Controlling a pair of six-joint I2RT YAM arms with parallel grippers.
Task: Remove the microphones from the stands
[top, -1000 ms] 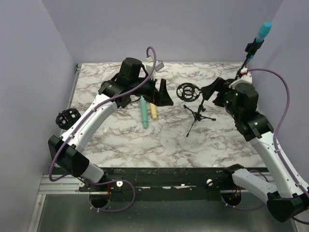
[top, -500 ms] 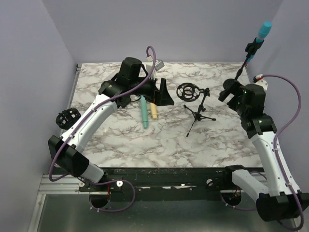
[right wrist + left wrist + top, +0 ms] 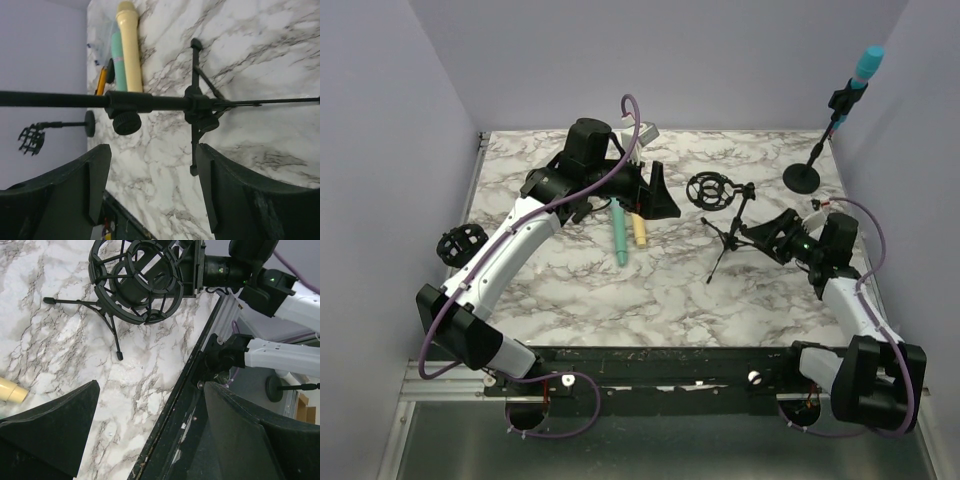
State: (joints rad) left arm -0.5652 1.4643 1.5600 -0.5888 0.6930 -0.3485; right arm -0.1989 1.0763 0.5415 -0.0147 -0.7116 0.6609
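A teal-headed microphone (image 3: 866,65) sits clipped at the top of a tall black stand (image 3: 802,178) with a round base at the back right corner. My right gripper (image 3: 765,238) hangs low and open, well in front of that stand and just right of a small tripod stand (image 3: 730,238). In the right wrist view the tripod's pole (image 3: 150,102) runs across just beyond my right gripper (image 3: 152,185), with nothing between the fingers. My left gripper (image 3: 655,200) hovers open left of the tripod's empty shock mount (image 3: 709,190), which also fills the top of the left wrist view (image 3: 137,282).
A green microphone (image 3: 619,240) and a cream microphone (image 3: 638,230) lie side by side on the marble table (image 3: 620,290) under the left arm. Another shock-mount stand (image 3: 458,245) stands off the table's left edge. Purple walls close in the back and sides.
My right arm has swung away from the tall stand at the back right, down and forward to the tripod, its jaws narrowing a little. The left arm has stayed still.
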